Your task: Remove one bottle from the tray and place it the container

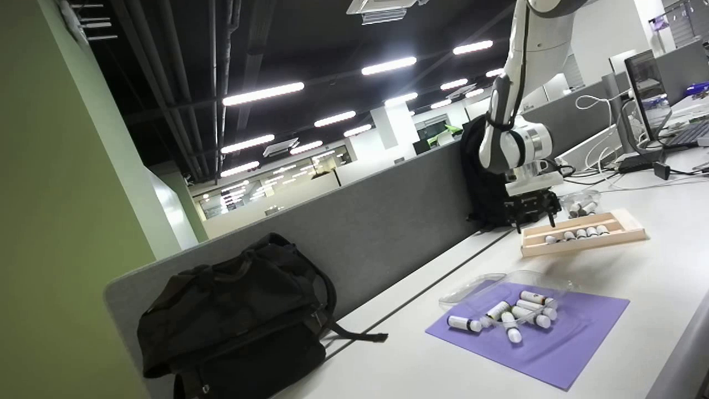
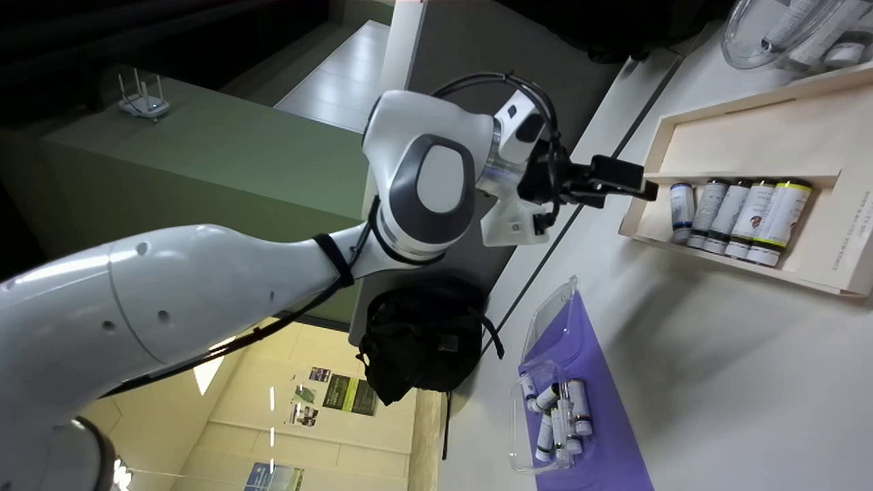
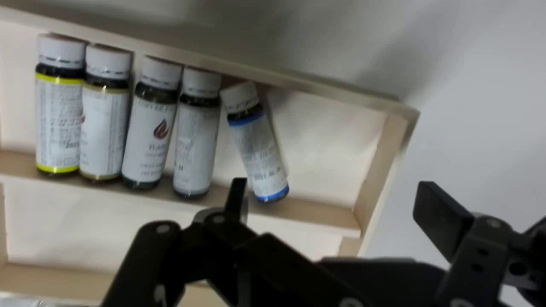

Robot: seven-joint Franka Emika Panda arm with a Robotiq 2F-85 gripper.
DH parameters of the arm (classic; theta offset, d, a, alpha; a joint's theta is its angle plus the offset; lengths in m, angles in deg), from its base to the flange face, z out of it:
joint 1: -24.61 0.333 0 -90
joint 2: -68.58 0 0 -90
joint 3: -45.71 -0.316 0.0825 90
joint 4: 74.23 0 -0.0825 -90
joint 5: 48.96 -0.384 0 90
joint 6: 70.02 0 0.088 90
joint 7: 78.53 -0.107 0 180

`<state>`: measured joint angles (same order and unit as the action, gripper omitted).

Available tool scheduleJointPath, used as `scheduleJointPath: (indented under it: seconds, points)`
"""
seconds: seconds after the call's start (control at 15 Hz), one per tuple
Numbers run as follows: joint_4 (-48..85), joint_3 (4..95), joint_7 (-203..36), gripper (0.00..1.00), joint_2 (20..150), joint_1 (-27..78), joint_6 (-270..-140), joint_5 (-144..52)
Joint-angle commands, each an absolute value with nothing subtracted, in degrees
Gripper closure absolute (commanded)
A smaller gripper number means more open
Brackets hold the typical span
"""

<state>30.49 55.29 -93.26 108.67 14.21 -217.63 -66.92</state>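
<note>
The claw gapes wide near the rectangular pale-wood tray, which holds five labelled, cylindrical, white-capped bottles.

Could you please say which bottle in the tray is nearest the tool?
The slanted, blue-banded bottle at the row's end; the other four lie farther away, side by side.

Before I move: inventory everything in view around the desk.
Wooden tray: one, pale, on white desk.
Tray bottles: five, white-labelled, lying in one compartment.
Purple sheet: one, purple, on desk.
Clear tubs: at least two, transparent, on sheet and beside tray.
Other bottles: at least six, white, over sheet; more beside tray.
Backpack: one, black, against grey partition.
Dark bundle, unclear: one, black, also by partition.
Screen: one, dark, far end of desk.
Arm: one, mostly white, above desk.
Gripper: one, black, open near tray.
</note>
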Motion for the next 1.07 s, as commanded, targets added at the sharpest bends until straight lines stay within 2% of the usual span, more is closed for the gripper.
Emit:
scheduleJointPath:
  seconds: [0.0,1.0]
  points:
    - [25.55,56.30,-97.00,0.00,113.83,15.87,-215.24,-63.89]
    - [21.90,59.40,-97.33,0.00,113.71,14.94,-207.88,-60.01]
